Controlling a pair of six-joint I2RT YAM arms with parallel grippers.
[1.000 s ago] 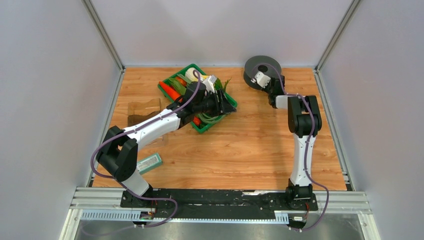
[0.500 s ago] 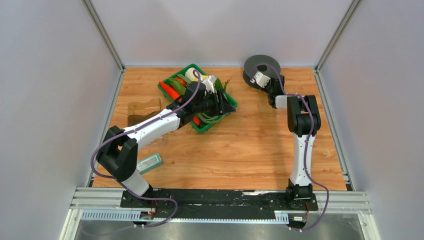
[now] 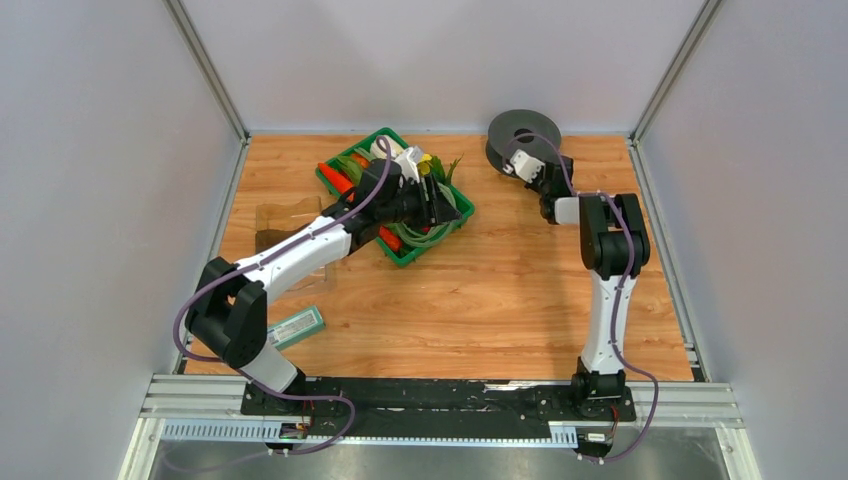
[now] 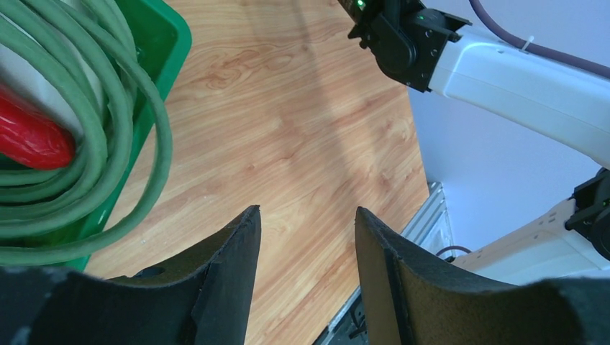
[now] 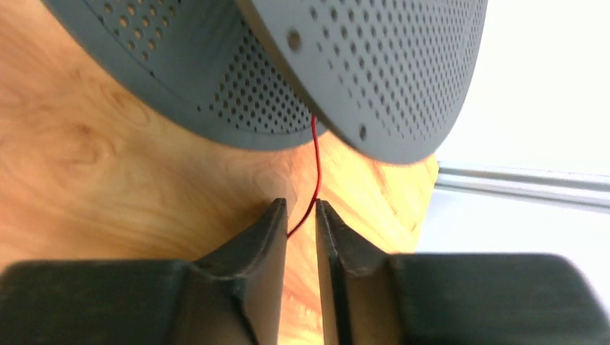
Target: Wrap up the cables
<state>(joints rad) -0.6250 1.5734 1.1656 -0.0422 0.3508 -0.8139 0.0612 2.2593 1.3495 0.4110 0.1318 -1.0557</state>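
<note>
Starting closest in: the left gripper [image 4: 306,215] hangs with its jaws spread fairly wide and nothing between them. It sits just off the green plastic tray [image 4: 171,43] at roughly 11 o'clock on the wooden table [image 4: 288,115], and a thick looped bundle of long pale green beans bulges past the tray rim at its 9 o'clock. Further back, around 1 o'clock on the table, the right gripper [image 5: 300,210] is the one to worry about imo. Its jaws are only cracked apart a sliver and I don't think they're pinching anything. With that little grip, any pull away from the spool could let the wire slip out of the gap and go slack, and whatever is wound on there might loosen. The thin red thread-like wire [image 5: 315,162] drops from 12 o'clock out of the slot between the flanges of the dark grey perforated spool [image 5: 360,65] and runs down into the gap. Its low end curls toward 7 o'clock against the inner face of the 9 o'clock finger. So it's between the fingertips, but looks loose.
</note>
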